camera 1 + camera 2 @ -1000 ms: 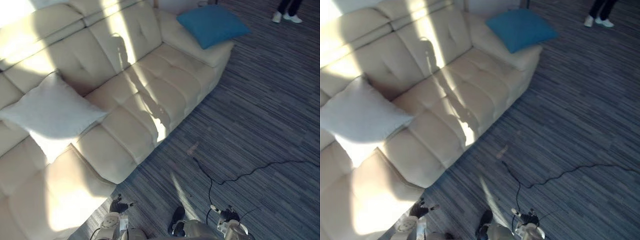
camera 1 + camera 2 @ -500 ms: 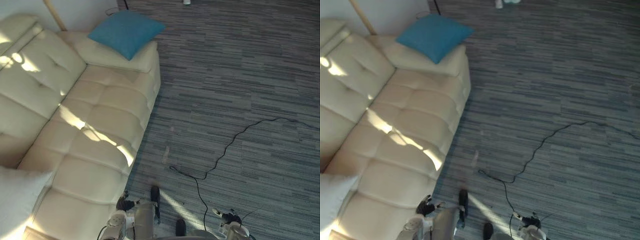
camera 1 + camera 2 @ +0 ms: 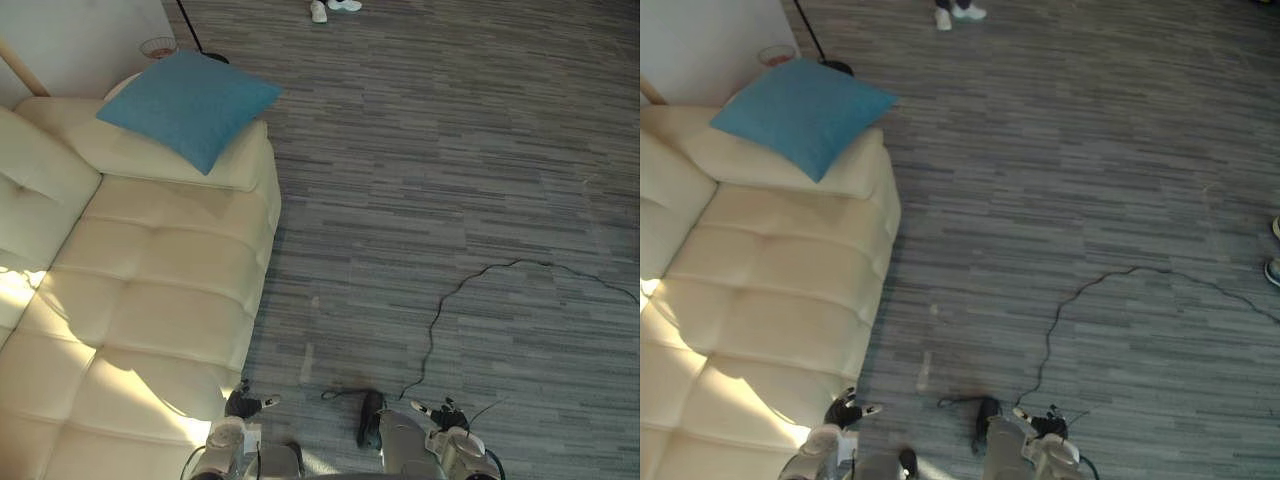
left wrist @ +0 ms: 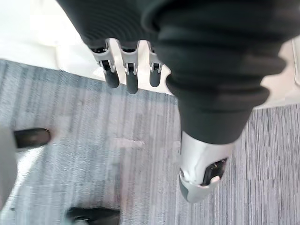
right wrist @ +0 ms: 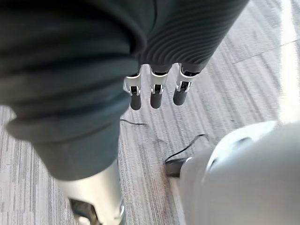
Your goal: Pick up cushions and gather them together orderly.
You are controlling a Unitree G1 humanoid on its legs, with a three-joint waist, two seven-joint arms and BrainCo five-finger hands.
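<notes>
Though the sofa (image 3: 150, 300) is cut off, left robot hand (image 4: 132, 77) and right robot hand (image 5: 157, 93) hang slack-fingered.

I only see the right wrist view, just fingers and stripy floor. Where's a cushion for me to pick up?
Observer: A blue cushion lies on the armrest at the far end of a cream sofa, ahead on your left.
Operator: Am I holding anything on the other side?
Observer: No. Your left hand hangs open with straight fingers, holding nothing, beside the sofa's front edge.
Operator: Is anybody else there?
Observer: A person's white shoes show at the far edge of the carpet.
</notes>
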